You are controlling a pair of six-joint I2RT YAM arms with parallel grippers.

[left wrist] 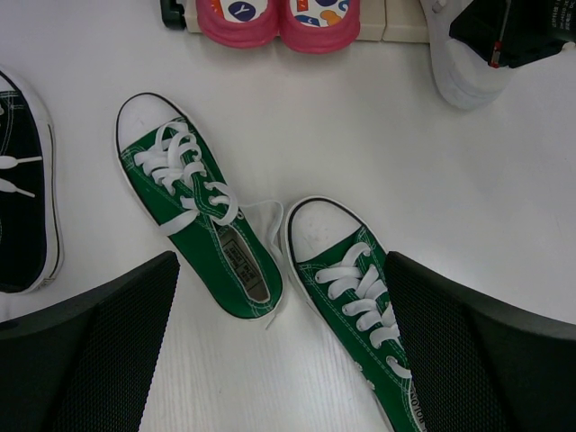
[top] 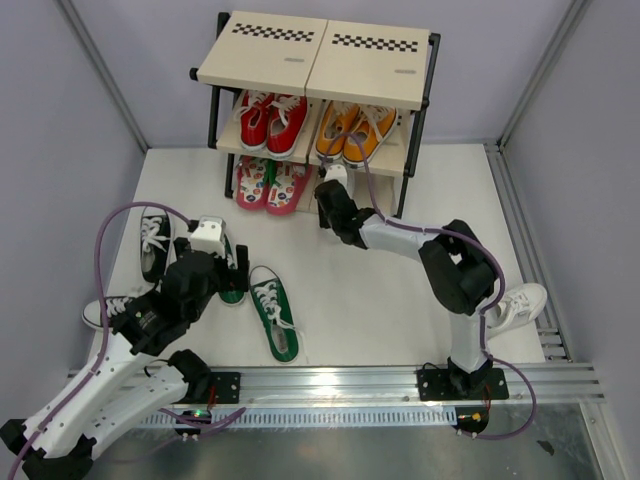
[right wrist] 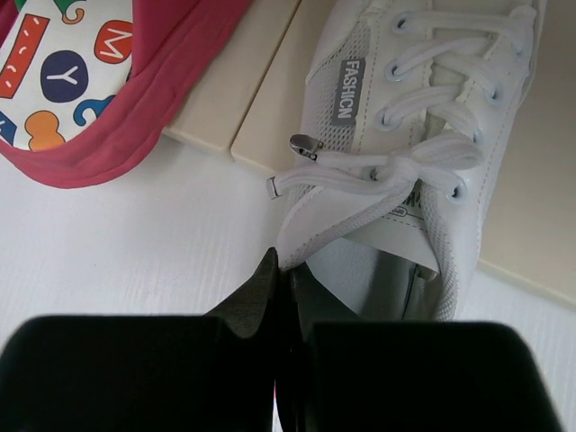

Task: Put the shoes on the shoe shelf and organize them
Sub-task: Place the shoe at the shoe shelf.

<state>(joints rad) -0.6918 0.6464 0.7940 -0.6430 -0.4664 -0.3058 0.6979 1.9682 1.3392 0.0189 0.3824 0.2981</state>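
Right gripper (right wrist: 283,270) is down at the foot of the shoe shelf (top: 300,60), jaws pinched tight together on the collar edge of a white shoe (right wrist: 423,135), right by the heel. That shoe has its toe end up on the bottom board, on the right side, laces up, with its heel poking out past the board's front edge over the table (top: 400,300). Just beside it on the same board, to the left, sit the pink flip-flops (top: 270,185), patterned soles up. One tier above, the red pair (top: 270,120) is on the left and the orange pair (top: 355,130) on the right; the checkered top boards carry nothing. The other white shoe (top: 515,305) is well away, on the table behind the right arm near the rail. Over on the left, the left gripper (left wrist: 281,261) hangs wide open with nothing in it, straight above the two green sneakers (left wrist: 198,220), which lie side by side on the table, toes pointing roughly toward the shelf, the left one's heel almost touching the right one's toe cap. The black sneakers (top: 153,245) are farther left, one in the open, one partly under the left arm.
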